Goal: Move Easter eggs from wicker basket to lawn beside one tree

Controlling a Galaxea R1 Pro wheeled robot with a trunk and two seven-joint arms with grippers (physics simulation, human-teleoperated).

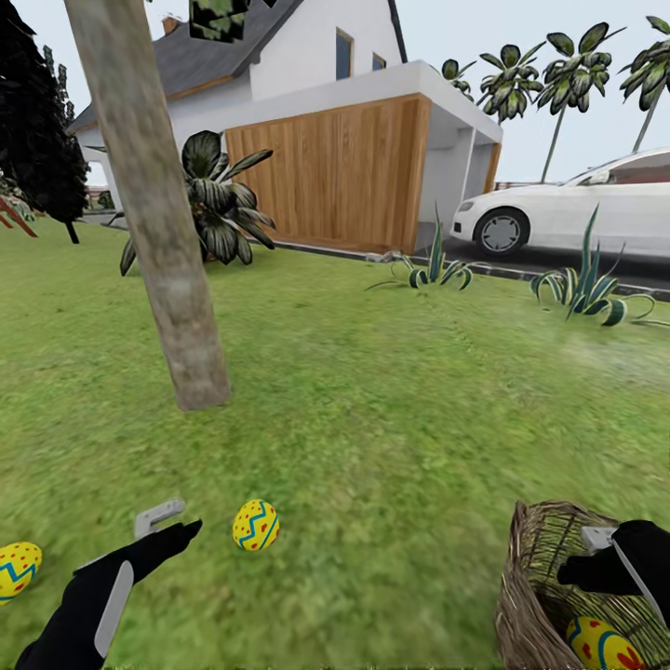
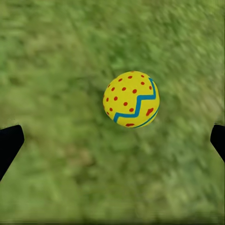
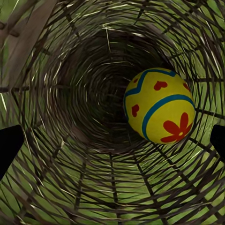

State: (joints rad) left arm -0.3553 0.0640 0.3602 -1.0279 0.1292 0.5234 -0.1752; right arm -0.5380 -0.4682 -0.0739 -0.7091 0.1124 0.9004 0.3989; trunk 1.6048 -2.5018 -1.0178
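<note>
— Your left gripper [image 1: 172,523] sits at the lower left of the head view, fingers [image 1: 158,514] released and empty, hovering over the lawn [image 1: 391,419]. What's near it?

— Two eggs already lie on the grass: one egg [image 1: 255,525] just right of that gripper, another egg [image 1: 17,568] at the far left edge. Both rest in front of the tree [image 1: 167,261], whose trunk rises in the upper left. The left wrist view shows the dotted egg [image 2: 131,99] lying free between the spread fingers, touched by neither.

— And your right side?

— Your right gripper [image 1: 605,549] hangs over the basket [image 1: 535,596] at the lower right, fingers parted with nothing in them. The last egg [image 3: 159,105] lies inside, against the woven wall, off to one side of the fingers' line.

— How should you take it?

— My judgement: shift the gripper sideways until the egg is centred between the fingers, then come straight down so neither tip snags the wicker. Close gently around its widest part; it looks smooth and could squirt out. Lift clear of the rim and handle before swinging toward the tree.
</note>
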